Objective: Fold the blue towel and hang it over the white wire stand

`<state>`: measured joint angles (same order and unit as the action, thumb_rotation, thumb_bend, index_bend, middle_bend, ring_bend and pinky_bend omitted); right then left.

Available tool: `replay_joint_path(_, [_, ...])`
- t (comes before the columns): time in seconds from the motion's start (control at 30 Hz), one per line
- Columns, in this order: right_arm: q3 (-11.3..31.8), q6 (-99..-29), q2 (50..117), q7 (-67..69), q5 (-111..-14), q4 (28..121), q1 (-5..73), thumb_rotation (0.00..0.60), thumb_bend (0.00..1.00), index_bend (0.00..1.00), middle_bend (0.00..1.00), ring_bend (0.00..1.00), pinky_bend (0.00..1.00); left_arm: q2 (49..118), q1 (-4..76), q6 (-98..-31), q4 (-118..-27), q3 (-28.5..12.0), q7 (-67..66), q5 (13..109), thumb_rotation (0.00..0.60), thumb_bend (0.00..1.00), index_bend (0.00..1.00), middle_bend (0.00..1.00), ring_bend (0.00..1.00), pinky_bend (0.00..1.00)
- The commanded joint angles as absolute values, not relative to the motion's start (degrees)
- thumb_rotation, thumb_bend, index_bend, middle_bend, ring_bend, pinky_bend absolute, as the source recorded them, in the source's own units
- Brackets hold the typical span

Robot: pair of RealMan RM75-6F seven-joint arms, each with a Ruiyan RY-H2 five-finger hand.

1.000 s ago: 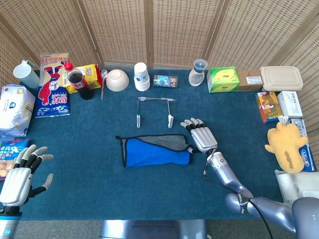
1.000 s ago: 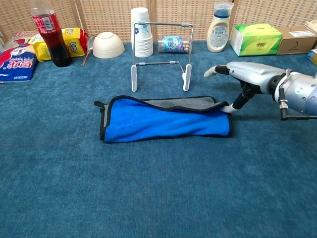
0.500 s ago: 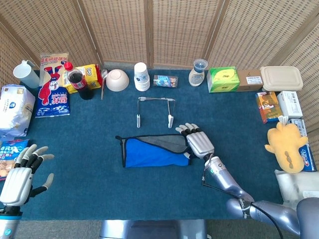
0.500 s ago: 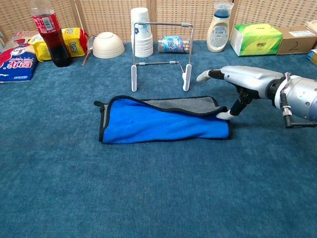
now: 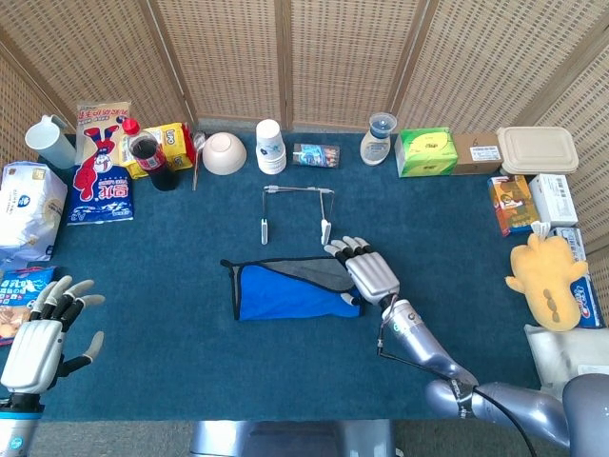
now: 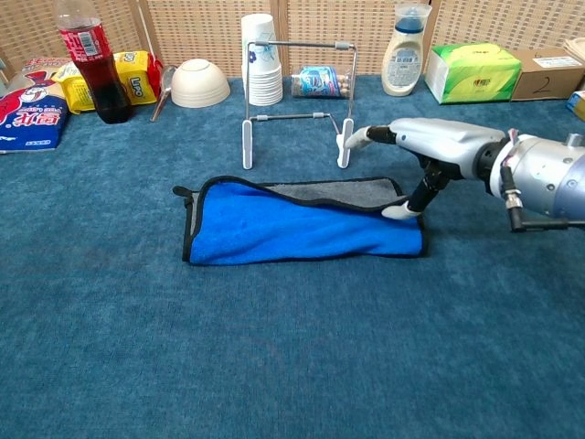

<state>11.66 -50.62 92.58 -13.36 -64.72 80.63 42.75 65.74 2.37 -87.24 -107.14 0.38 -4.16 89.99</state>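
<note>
Chest view shows the towel (image 6: 302, 233) folded once, just before the stand (image 6: 297, 91), the right hand (image 6: 416, 146) spread flat over its right end, thumb touching cloth, gripping nothing: next, I judge, comes pinching that end.

- Both views are bright and evenly lit, colours vivid.
- Shadows are soft: a faint one lies on the desk (image 6: 274, 366) under the right hand (image 6: 430, 146).
- Focus is sharp throughout; no motion blur.
- Mild glare shows on the hand's metal shell.
- The wicker screen (image 5: 285, 57) leans outward toward the head view's edges.
</note>
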Motion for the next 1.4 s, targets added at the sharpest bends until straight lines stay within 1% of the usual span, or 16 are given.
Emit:
replay_joint_path(0.03, [12.0,-50.9,92.7,-13.4,-64.5,79.8,43.0,0.600,0.26,0.09,0.10,0.00,0.00,65.8,2.3,-87.3,-107.1,0.4,-4.1,90.0,0.600,0.32,0.28,0.18,0.00,0.00])
replay_joint_path(0.5, [12.2,-51.0,95.1,-12.2,-66.1,73.4,44.4,0.600,0.26,0.10,0.10,0.00,0.00,65.6,1.9,-88.0,-107.5,0.6,-4.3,90.5,0.600,0.31,0.28,0.18,0.00,0.00])
replay_joint_path(0.67, [12.1,-51.5,95.4,-11.8,-67.0,72.4,44.5,0.600,0.26,0.12,0.11,0.01,0.00,65.5,1.8,-88.1,-107.6,0.7,-4.1,90.6,0.600,0.31,0.28,0.18,0.00,0.00])
replay_joint_path(0.77, [11.8,-52.0,95.0,-11.5,-67.6,72.9,44.2,0.600,0.26,0.18,0.13,0.02,0.00,65.6,1.7,-88.1,-107.5,0.7,-4.1,90.6,0.600,0.31,0.28,0.18,0.00,0.00])
replay_joint_path(0.83, [11.6,-52.4,94.9,-11.3,-68.0,73.3,43.9,0.600,0.26,0.27,0.16,0.04,0.00,65.6,1.8,-88.1,-107.5,0.7,-4.0,90.6,0.600,0.31,0.28,0.18,0.00,0.00])
replay_joint_path(0.97, [11.3,-53.2,94.9,-10.5,-68.8,73.7,43.5,0.600,0.26,0.39,0.18,0.05,0.00,65.5,1.8,-88.1,-107.5,0.7,-4.1,90.8,0.600,0.31,0.28,0.18,0.00,0.00])
replay_joint_path(1.13, [11.3,-53.5,95.3,-9.7,-69.3,73.3,43.4,0.600,0.28,0.49,0.21,0.07,0.00,65.4,1.7,-88.3,-107.5,0.6,-4.0,90.9,0.600,0.32,0.28,0.18,0.00,0.00])
replay_joint_path(1.4, [11.3,-53.7,96.4,-8.4,-70.0,72.0,43.5,0.600,0.28,0.54,0.22,0.09,0.00,65.4,1.6,-88.2,-107.4,0.6,-3.8,90.8,0.600,0.32,0.28,0.18,0.00,0.00])
